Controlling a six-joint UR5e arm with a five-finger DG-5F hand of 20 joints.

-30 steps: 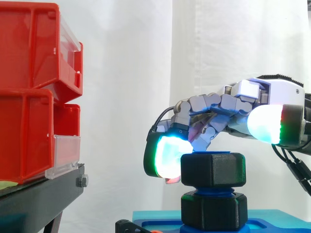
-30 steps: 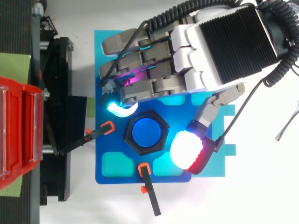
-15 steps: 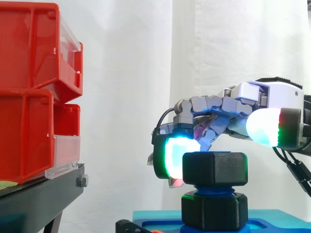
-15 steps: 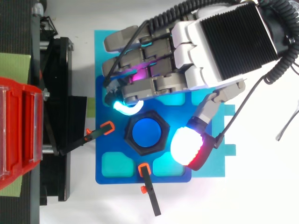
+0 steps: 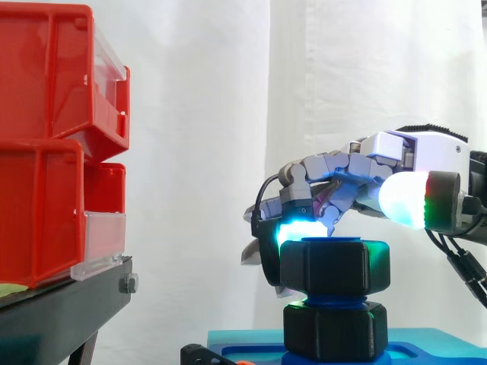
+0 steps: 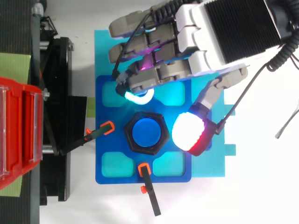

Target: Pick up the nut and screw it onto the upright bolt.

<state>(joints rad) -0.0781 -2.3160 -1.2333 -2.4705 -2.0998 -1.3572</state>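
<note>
A black hex nut sits on the upright blue bolt, whose flat end shows in the nut's hole. From the side the nut stands above a second black hex piece, with blue thread between them. My hand hovers over the far side of the bolt with its fingers curled. One cyan-glowing fingertip hangs just beyond the nut's far edge, a small gap apart. The white-and-red thumb pad sits close beside the nut's right side. Nothing is held in the hand.
The bolt stands on a blue base plate lying on a cyan plate. Two black clamps with orange tips hold the base at its left and front. Red bins on a black stand are at the left.
The hand has moved up and to the right in the top view. The cyan fingertip has left the nut's upper-left corner and swung behind it. The thumb has slid along the nut's right side.
</note>
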